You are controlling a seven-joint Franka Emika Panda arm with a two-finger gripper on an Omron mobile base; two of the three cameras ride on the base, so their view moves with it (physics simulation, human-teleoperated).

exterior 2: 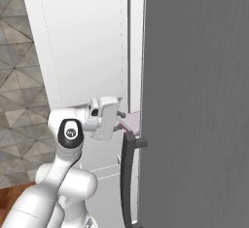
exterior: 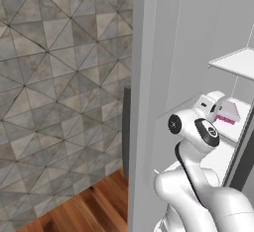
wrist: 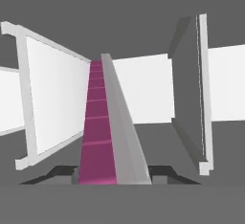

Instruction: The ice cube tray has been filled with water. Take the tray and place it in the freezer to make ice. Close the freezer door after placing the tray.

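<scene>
The hand view looked along the ice cube tray, seen edge-on: a magenta band of ribbed compartments beside a grey face, running from between the two dark finger tips away into the freezer. Its far end narrowed to a point and could not be made out clearly, nor could it be told whether the tray touched a shelf. The view was rolled, so white shelves stood as upright panels either side of the tray.

In the left base view the robot's own elbow and wrist hid most of the gripper; just the pale lavender tray with its pink edge showed past the hand, above the front edge of a lower white shelf and below a higher shelf. The freezer door stood open edge-on at the left, with the tiled wall and wooden floor beyond it.

The right base view showed instead the plain grey right door and its dark handle, which cut off the tray save for a small pale-pink corner beside the gripper. The door's white inner face rose behind the hand.

The pincer was closed narrowly on the tray's near end, gripping it by its thin sides.
</scene>
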